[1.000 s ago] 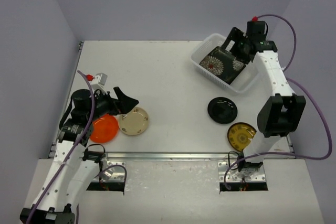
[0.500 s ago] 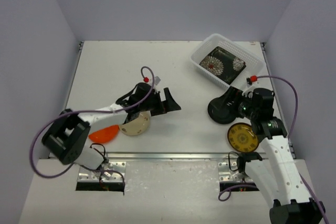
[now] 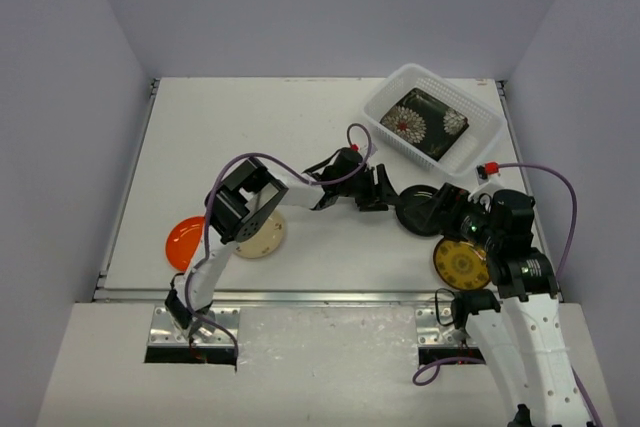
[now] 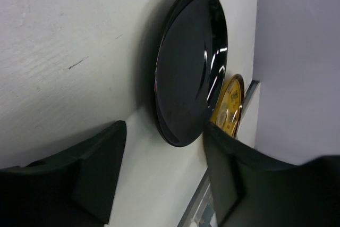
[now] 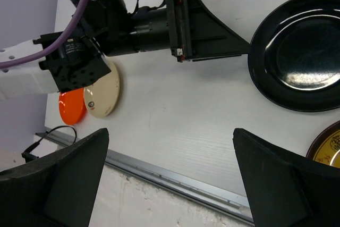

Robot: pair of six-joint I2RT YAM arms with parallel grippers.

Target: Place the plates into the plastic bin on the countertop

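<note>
Set to grab the black plate (image 3: 422,209) near the plastic bin (image 3: 386,92), with left end effector (image 3: 388,192) and right end effector (image 5: 170,152) apart; next, probably pinch its rim.

Bright, even, soft light with faint shadows. Glare streaks the black plate (image 4: 191,62) toward 3 o'clock; fingers (image 4: 90,174) at 6 o'clock are blurred.

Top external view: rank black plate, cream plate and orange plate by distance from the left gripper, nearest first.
1. black plate: right at the left gripper, on its right side.
2. cream plate: well to its left, nearer the front rail.
3. orange plate: farthest, far left.
</note>
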